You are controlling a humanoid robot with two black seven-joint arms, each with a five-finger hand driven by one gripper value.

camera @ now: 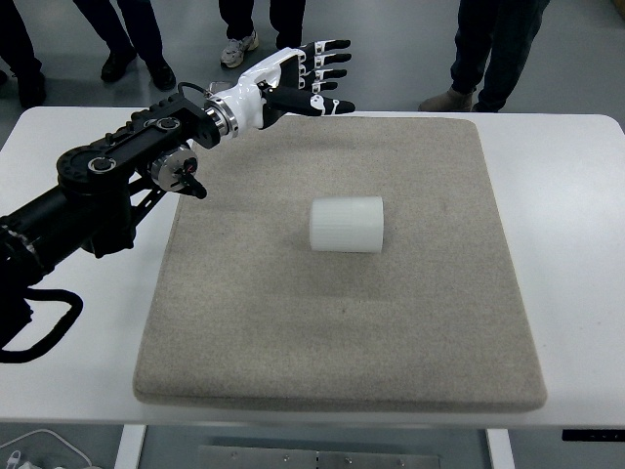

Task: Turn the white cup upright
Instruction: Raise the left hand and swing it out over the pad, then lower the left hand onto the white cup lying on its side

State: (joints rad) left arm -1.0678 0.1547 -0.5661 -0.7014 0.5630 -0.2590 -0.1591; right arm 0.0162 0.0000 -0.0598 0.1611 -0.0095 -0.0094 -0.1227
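A white ribbed cup [347, 225] lies on its side near the middle of the grey mat [293, 332], its axis running left to right. My left hand [314, 76] hovers over the mat's far edge, well behind the cup and apart from it. Its fingers [332, 61] are stretched out flat and hold nothing. The left arm [107, 186] reaches in from the left edge across the white table. No right arm shows.
The mat lies on a white table [576, 215]. Several people's legs and shoes [239, 49] stand on the floor beyond the table's far edge. A black cable loop [39, 332] hangs by the arm at the left.
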